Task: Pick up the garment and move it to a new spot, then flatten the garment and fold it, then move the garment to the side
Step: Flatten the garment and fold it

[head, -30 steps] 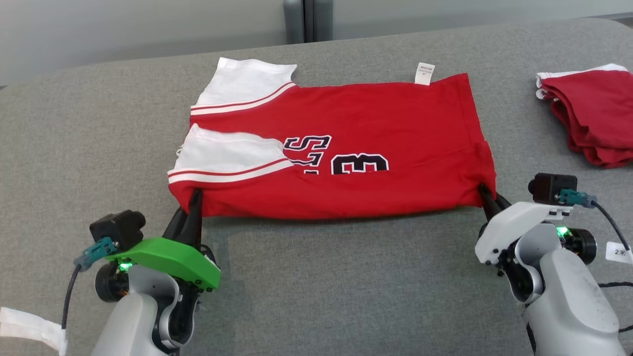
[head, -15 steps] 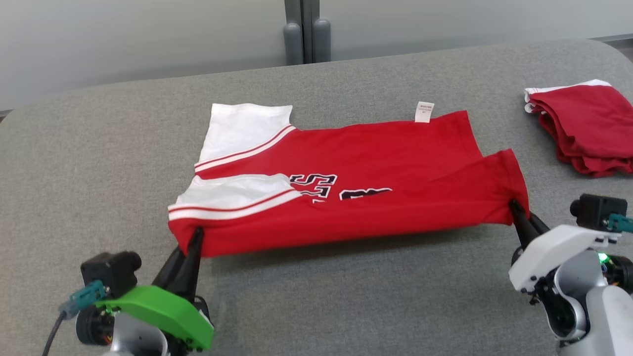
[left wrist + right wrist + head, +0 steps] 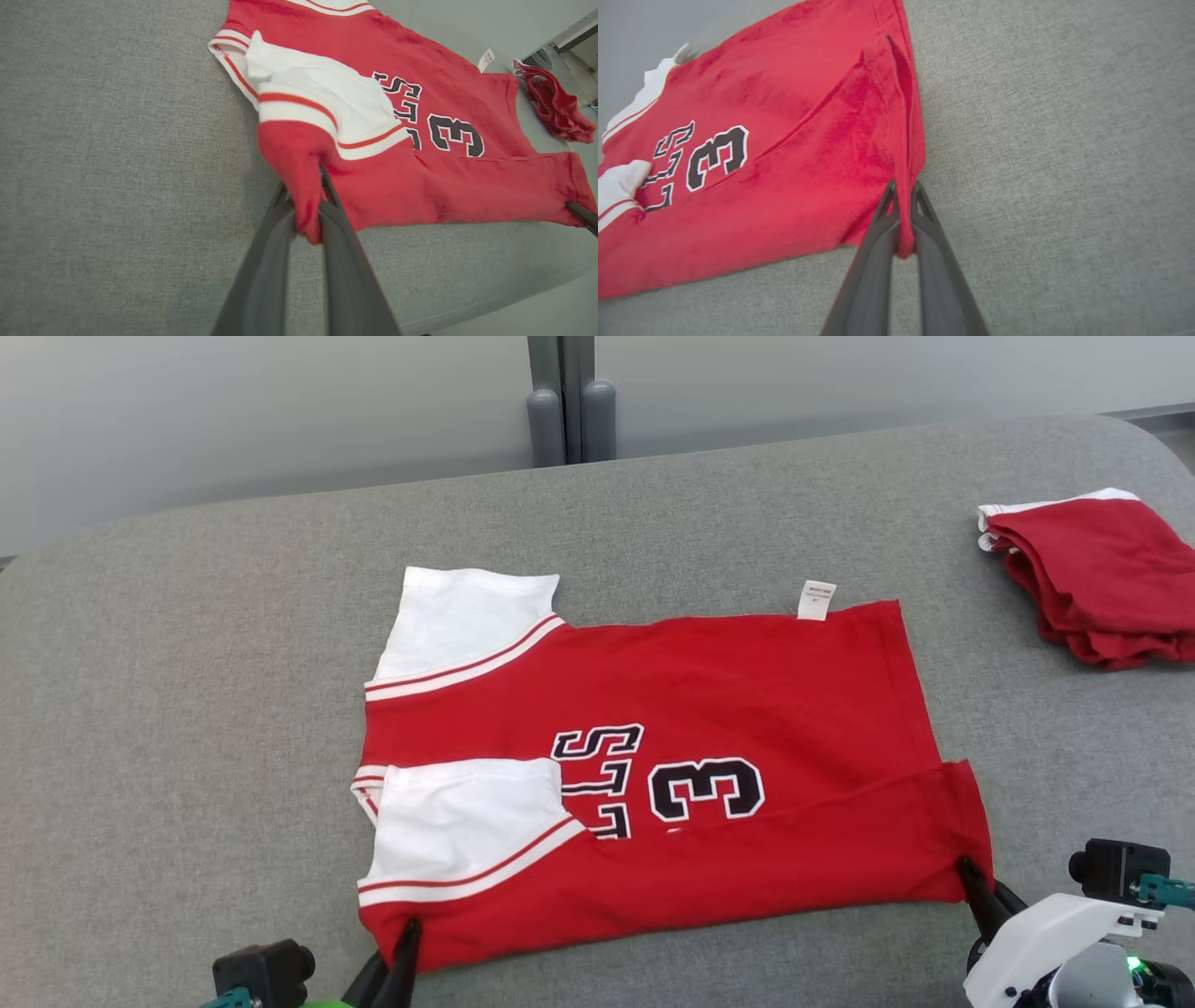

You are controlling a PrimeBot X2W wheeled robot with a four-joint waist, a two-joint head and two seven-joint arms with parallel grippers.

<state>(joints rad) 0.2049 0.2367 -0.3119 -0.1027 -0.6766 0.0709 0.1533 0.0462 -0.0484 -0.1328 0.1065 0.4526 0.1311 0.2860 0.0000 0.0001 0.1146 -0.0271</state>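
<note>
Lying mostly flat, the garment (image 3: 709, 709) is spread on the grey bench (image 3: 187, 709), near its front edge. Its near corners are pinched: one is clamped by the left gripper (image 3: 408, 931), the other by the right gripper (image 3: 964, 870). A folded red pile (image 3: 1102, 579) is seen well apart, far right.

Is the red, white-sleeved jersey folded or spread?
Partly folded: the jersey has its near strip doubled over, flap edge visible beside the 3.

The red garment (image 3: 728, 691) bears a black 3 beside partly hidden letters.
</note>
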